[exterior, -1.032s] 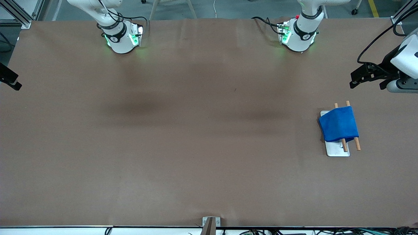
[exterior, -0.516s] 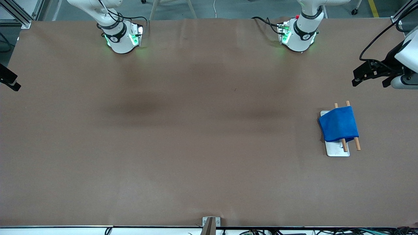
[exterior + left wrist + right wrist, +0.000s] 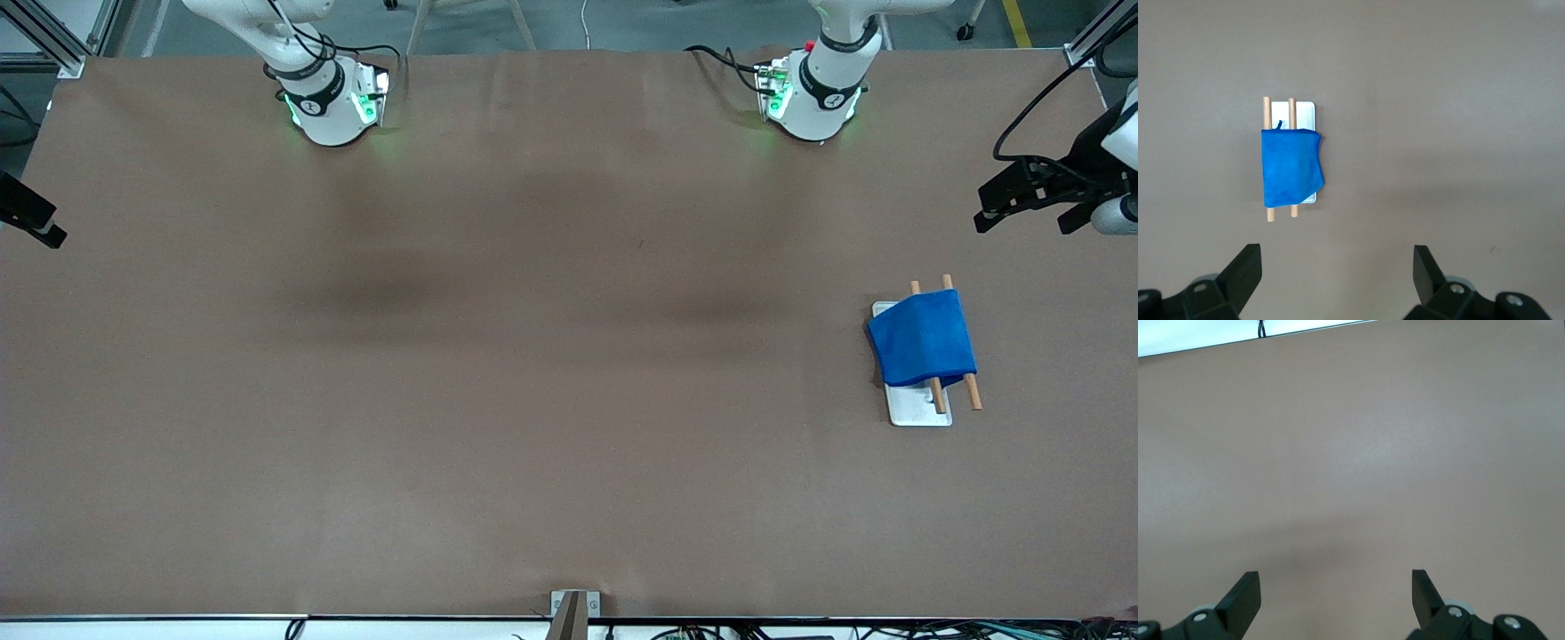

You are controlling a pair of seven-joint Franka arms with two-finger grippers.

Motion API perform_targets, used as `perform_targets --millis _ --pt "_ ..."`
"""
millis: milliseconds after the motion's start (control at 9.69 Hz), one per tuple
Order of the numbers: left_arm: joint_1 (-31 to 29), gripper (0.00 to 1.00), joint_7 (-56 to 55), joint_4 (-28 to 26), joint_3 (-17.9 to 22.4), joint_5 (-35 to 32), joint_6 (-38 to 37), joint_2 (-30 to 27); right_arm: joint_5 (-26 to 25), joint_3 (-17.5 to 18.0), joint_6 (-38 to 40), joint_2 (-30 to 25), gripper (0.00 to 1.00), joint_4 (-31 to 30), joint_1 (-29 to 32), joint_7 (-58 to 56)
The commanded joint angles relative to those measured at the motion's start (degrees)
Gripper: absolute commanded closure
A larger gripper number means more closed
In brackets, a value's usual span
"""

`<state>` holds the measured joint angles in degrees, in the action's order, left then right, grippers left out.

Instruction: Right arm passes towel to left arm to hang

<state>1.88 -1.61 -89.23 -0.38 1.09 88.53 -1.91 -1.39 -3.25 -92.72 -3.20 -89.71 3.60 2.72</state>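
Observation:
The royal-blue towel (image 3: 923,347) hangs draped over the two wooden rods (image 3: 972,391) of a small rack with a white base (image 3: 920,411), toward the left arm's end of the table. It also shows in the left wrist view (image 3: 1291,167), with its small loop by the rods and the base (image 3: 1305,110) under it. My left gripper (image 3: 1022,222) is open and empty, up in the air over the table edge at the left arm's end, apart from the rack; its own view shows it too (image 3: 1336,270). My right gripper (image 3: 36,227) is open and empty (image 3: 1336,593) over bare table at the right arm's end.
The two arm bases (image 3: 329,98) (image 3: 813,93) stand along the table's edge farthest from the front camera. A small metal bracket (image 3: 573,609) sits at the table's nearest edge. The brown table top (image 3: 533,356) stretches between the arms.
My left gripper has drawn away from the rack toward the table's edge at the left arm's end. My right gripper has shifted slightly. The towel has not moved.

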Motion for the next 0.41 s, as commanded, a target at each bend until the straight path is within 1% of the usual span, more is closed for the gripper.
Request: perform_targets --millis 0,310 --pt "0.14 0.0 0.38 -1.29 0.91 0.67 -2.48 0.41 0.6 0.44 1.57 -1.02 0.0 -0.9 2.02 -1.74" --pt "0.5 0.0 -0.06 -1.64 0.56 -0.2 -1.78 0.41 0.69 0.52 1.23 -0.85 0.0 -0.64 2.03 -2.19"
